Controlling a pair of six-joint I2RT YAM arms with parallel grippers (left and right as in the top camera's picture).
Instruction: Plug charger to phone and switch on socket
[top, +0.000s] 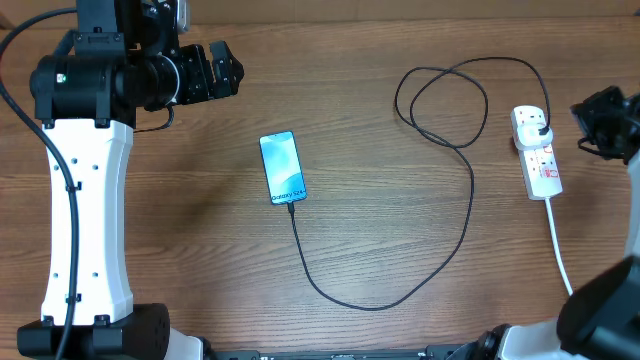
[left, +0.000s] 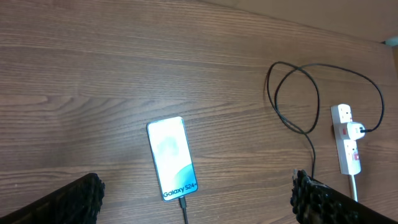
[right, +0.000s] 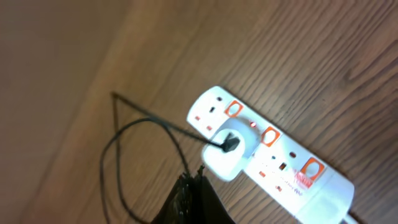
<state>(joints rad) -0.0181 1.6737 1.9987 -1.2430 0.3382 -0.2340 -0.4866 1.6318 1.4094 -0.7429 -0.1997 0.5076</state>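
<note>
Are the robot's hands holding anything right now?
No, nothing. The left gripper is open and empty. The right gripper is shut near the socket, with nothing between its fingers.

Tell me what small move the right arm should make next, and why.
Probably open the right gripper and move it back, up over the table, clear of the socket. The charger already reaches the phone and its adapter sits in the socket, so the work at the socket seems to be done; whether the switch is already on, I cannot tell.
</note>
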